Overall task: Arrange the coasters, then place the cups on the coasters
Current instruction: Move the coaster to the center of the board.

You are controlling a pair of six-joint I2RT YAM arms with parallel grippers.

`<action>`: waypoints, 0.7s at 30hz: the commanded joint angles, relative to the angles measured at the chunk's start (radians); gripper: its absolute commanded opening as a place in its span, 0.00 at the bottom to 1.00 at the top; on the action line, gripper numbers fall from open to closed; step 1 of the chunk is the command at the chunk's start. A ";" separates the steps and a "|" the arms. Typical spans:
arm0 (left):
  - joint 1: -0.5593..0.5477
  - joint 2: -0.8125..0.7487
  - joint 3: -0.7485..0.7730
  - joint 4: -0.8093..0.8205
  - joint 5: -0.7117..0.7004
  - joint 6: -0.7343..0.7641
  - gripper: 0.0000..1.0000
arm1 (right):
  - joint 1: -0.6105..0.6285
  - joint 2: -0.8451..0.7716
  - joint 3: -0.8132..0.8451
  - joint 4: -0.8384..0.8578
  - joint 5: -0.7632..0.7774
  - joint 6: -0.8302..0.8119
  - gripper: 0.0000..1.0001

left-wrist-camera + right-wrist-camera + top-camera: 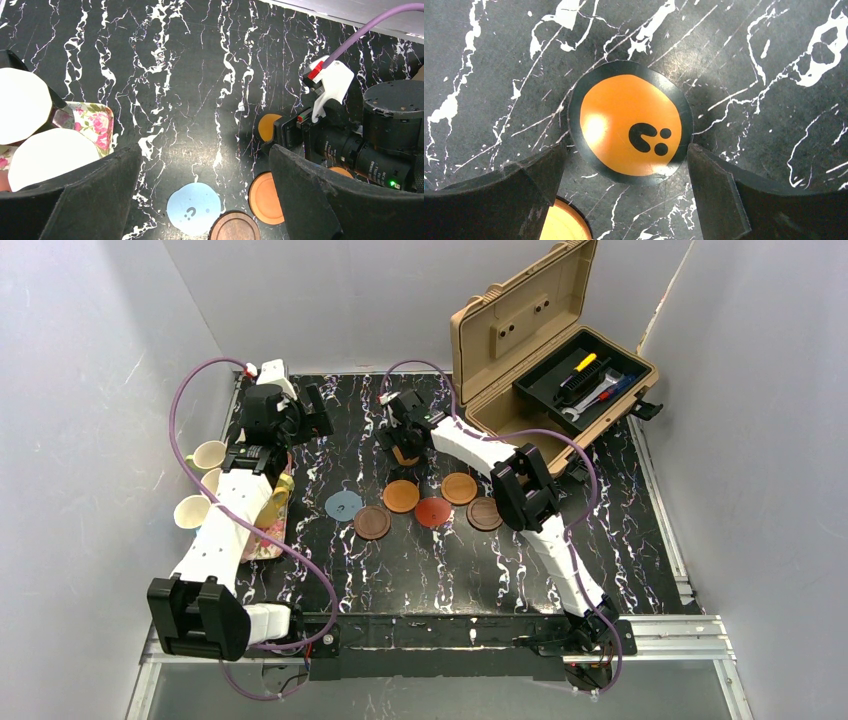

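Note:
Six coasters lie in a loose row mid-table: grey-blue [344, 505], dark brown [372, 522], orange-brown [401, 496], red [433, 512], a second orange-brown [459, 488] and a second dark brown [485, 513]. An orange coaster with a dark mark [629, 122] lies flat behind them. My right gripper [626, 155] is open just above it, a finger on each side of its near edge. My left gripper [205, 155] hangs open over bare table, behind the grey-blue coaster [193, 207]. Cups [208, 455] with cream insides [22, 105] stand crowded at the left, partly hidden by my left arm.
A floral tray [95, 122] lies under the cups at the table's left edge. An open tan toolbox [550, 340] with tools stands at the back right. White walls close in the table on three sides. My right arm's wrist [350, 145] sits clear of my left gripper.

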 commanded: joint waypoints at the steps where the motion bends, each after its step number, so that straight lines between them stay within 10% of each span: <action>1: 0.012 0.000 0.025 -0.005 0.025 -0.016 0.98 | -0.003 0.046 0.047 0.019 -0.076 -0.052 0.99; 21: 0.036 0.016 0.031 -0.010 0.054 -0.040 0.98 | 0.111 0.108 0.033 0.152 -0.047 -0.020 0.99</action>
